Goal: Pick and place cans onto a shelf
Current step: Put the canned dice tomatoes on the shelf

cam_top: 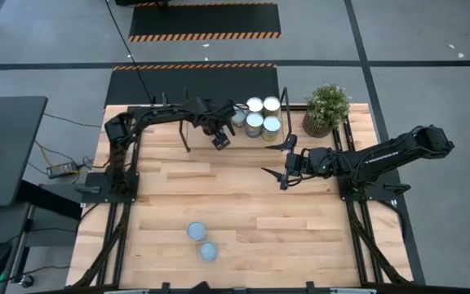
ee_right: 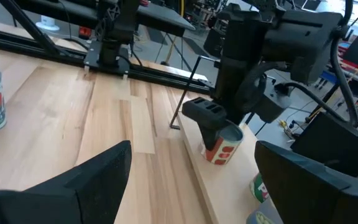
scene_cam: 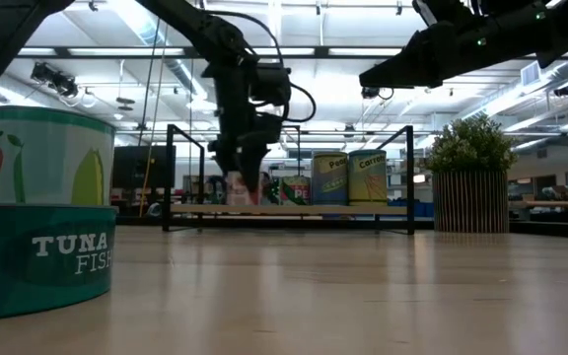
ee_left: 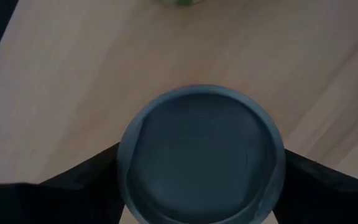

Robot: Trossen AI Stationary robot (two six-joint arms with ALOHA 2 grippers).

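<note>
Left gripper point(ee_right: 221, 134) jaws are clamped on the red-label can point(ee_right: 224, 149), one finger on each side. In the left wrist view the can's round top point(ee_left: 201, 155) fills the gap between the dark fingers. The can stands upright on the shelf point(ee_right: 225, 186), on the board left of its middle, with another can between it and the can group.

That group is four cans point(cam_top: 263, 114) in a tight two-by-two block at the shelf's right end, tops up. In the low view two of them point(scene_cam: 349, 177) show yellow-green labels. The shelf point(cam_top: 163, 121) runs along the table's back edge.

Two more cans point(cam_top: 202, 241) sit close together near the table's front edge, left of centre, well apart from the shelf. A teal tuna can point(scene_cam: 37, 222) fills the low view's left foreground.

Right gripper point(cam_top: 277, 159) has its jaws wide apart and nothing between them. It hovers above the table right of centre, in front of the shelf's right end, pointing toward the left arm.

A potted plant point(cam_top: 326, 109) stands at the table's back right corner, just beside the shelf's right end.
</note>
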